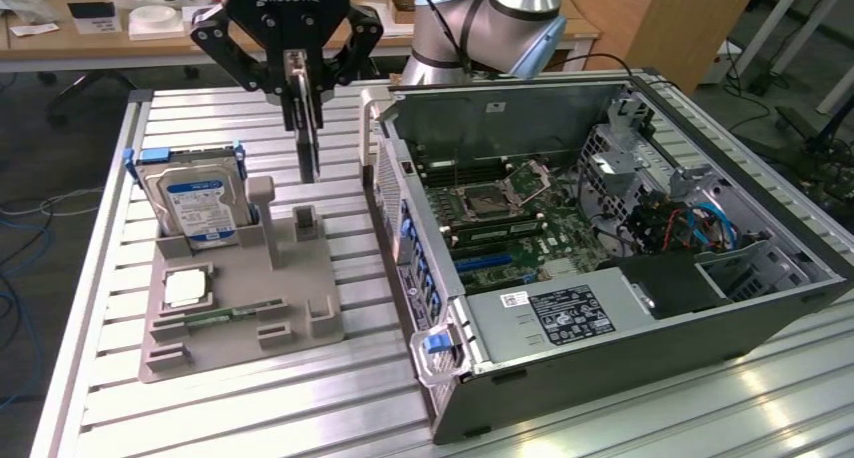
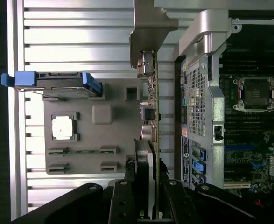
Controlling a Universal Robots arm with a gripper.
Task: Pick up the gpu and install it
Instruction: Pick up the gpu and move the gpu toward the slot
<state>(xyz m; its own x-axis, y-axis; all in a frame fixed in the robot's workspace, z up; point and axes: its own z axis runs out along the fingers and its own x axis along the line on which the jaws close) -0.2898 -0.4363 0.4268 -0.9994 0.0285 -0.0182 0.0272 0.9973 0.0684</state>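
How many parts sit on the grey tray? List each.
3 on the grey tray: hard drive upright at the back, square chip flat in front of it, memory stick beside the chip. The gpu hangs in the end effector.

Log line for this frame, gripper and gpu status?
gripper: shut on gpu | gpu: hanging vertical, off gray holder tray | location: beside open PC case | installed: no

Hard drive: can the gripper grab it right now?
Probably not: the gripper is shut on the gpu, so it has no free grip. Nothing covers the hard drive, though.
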